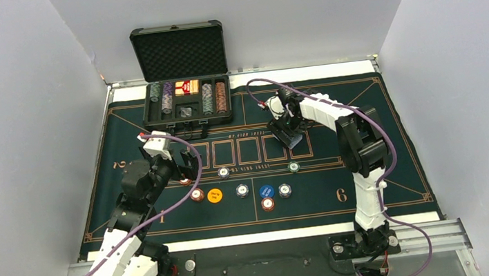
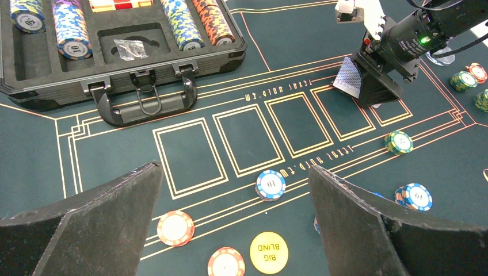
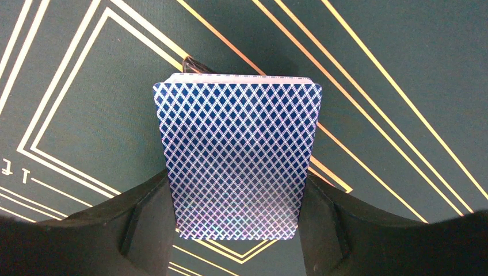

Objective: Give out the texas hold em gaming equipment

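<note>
My right gripper [image 1: 289,135] is shut on a blue-backed deck of playing cards [image 3: 237,149]. It holds the deck just above the rightmost card box printed on the green mat; the deck also shows in the left wrist view [image 2: 349,79]. My left gripper [image 2: 233,169] is open and empty above the chip row. Below it lie a blue-white chip [image 2: 270,185], two red-brown chips [image 2: 175,227], and the orange Big Blind button [image 2: 269,252]. A green chip [image 2: 399,142] lies further right. From above, a blue button [image 1: 266,191] lies among more chips.
The open black case [image 1: 187,117] stands at the mat's far left with several chip stacks and red card boxes [image 1: 186,87] inside. Its handle [image 2: 147,103] points toward me. More chips lie at the far right [image 2: 469,76]. Grey walls enclose the table.
</note>
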{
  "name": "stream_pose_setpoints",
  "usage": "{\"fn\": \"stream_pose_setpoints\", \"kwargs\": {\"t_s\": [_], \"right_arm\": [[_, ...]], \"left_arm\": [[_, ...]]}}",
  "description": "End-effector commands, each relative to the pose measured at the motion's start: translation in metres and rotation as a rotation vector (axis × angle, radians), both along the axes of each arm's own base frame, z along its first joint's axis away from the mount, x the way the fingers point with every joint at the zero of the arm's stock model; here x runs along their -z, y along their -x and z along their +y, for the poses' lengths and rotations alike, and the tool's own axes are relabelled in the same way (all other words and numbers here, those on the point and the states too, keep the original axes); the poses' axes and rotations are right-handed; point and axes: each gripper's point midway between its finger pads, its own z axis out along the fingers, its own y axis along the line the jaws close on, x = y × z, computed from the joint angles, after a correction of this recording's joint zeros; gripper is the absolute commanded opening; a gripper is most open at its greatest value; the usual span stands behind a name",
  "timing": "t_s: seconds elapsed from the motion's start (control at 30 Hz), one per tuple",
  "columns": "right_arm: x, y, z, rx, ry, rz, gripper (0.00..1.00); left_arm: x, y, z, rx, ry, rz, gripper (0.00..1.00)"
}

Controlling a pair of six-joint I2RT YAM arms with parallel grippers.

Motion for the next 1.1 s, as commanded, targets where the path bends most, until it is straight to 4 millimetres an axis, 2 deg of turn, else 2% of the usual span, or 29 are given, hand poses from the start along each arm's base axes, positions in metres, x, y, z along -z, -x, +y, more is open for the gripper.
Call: {"fn": "stream_pose_setpoints", "kwargs": {"t_s": [0.0, 0.13, 0.23, 0.5, 0.7, 0.8, 0.9, 0.93, 0.97, 1.0, 1.03, 1.07], "right_arm": [[-0.005, 0.004, -0.007, -0.012, 0.033, -0.019, 0.29], [-0.014, 0.004, -0.005, -0.027, 0.018, -0.034, 0.21], [-0.023, 0.004, -0.003, -0.039, 0.001, -0.051, 0.15], [-0.045, 0.005, -0.002, -0.064, -0.015, -0.079, 0.11], [-0.056, 0.006, -0.001, -0.078, -0.023, -0.084, 0.09], [-0.062, 0.008, -0.001, -0.087, -0.024, -0.080, 0.09], [-0.069, 0.011, -0.002, -0.103, -0.022, -0.079, 0.09], [-0.073, 0.013, -0.003, -0.106, -0.023, -0.075, 0.08], [-0.076, 0.014, -0.003, -0.114, -0.023, -0.076, 0.08], [-0.078, 0.016, -0.003, -0.117, -0.022, -0.070, 0.08], [-0.082, 0.019, -0.004, -0.123, -0.021, -0.066, 0.08], [-0.084, 0.019, -0.004, -0.127, -0.024, -0.067, 0.08]], "left_arm": [[-0.026, -0.004, 0.002, -0.010, 0.015, -0.073, 0.98], [-0.028, -0.004, 0.000, -0.016, 0.046, -0.062, 0.98], [-0.030, -0.003, -0.009, 0.006, 0.115, -0.034, 0.98], [-0.053, -0.001, -0.044, 0.114, 0.397, 0.031, 0.98], [-0.055, -0.007, -0.064, 0.155, 0.581, 0.119, 0.99], [-0.044, -0.011, -0.074, 0.169, 0.677, 0.186, 1.00], [-0.033, -0.021, -0.086, 0.180, 0.757, 0.254, 0.94], [-0.036, -0.022, -0.089, 0.193, 0.782, 0.259, 0.93], [-0.025, -0.027, -0.095, 0.188, 0.784, 0.299, 0.93], [-0.029, -0.029, -0.099, 0.198, 0.807, 0.305, 0.92], [-0.018, -0.033, -0.105, 0.200, 0.807, 0.346, 0.92], [-0.020, -0.036, -0.109, 0.211, 0.829, 0.352, 0.92]]}}
